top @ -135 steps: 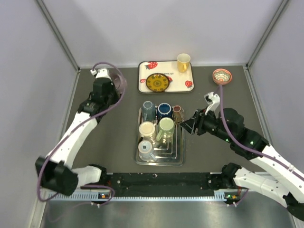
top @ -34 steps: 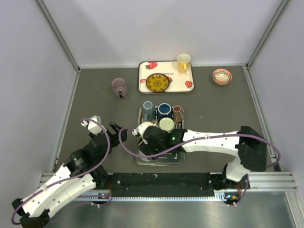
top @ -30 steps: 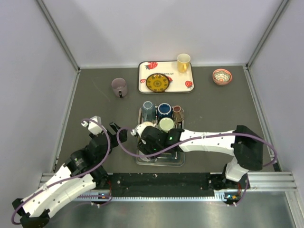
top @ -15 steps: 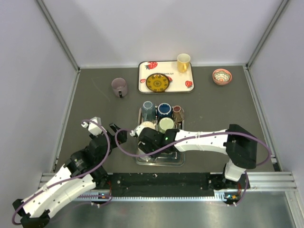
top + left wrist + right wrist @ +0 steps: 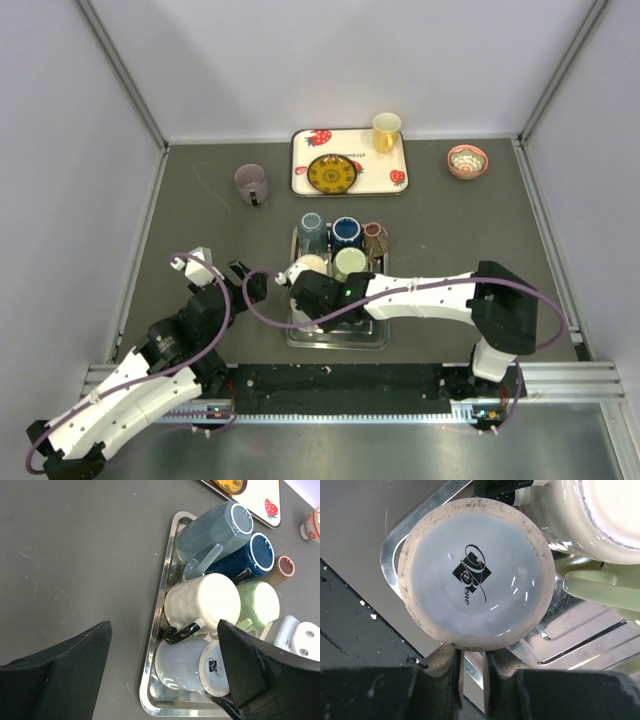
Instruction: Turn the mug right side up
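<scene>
Swung right across since a few seconds ago: white right arm point(image 5: 430, 292), once out at the far right of the dark grey tabletop point(image 5: 200, 220), now reaching to the near left corner of the shiny metal tray point(image 5: 340, 345). Pulled back too: white left arm point(image 5: 130, 390), away from the far left and down near the front. Closed up in the last second as well, from wide to narrow: jaws on the right arm.

Sitting upside down in that near left corner of the tray: pale blue-white mug point(image 5: 476, 572), with a black swirly mark on its bottom. Packed in tight, touching a bumpy cream mug point(image 5: 202, 602) behind, with a light green mug point(image 5: 260, 602) just beside that one.

On the right gripper point(image 5: 472, 672), jaws almost together, pinching a thin pale bit at the mug's near side. Maybe the handle, maybe the wall; too hidden to tell. On the left gripper point(image 5: 246, 278), jaws wide, holding nothing, hanging over the tabletop just left of the tray.

To do this step well, squeeze firm first and check for no slipping. Lift straight up, slowly, till clear of the tray's rim and the cream mug. Watch the black handle point(image 5: 182, 631) sticking out close by; no bumping. Only then roll the wrist half way round, to point the open end up. Set down softly on a flat spot, then let go. Leave the left arm out of the way.
</scene>
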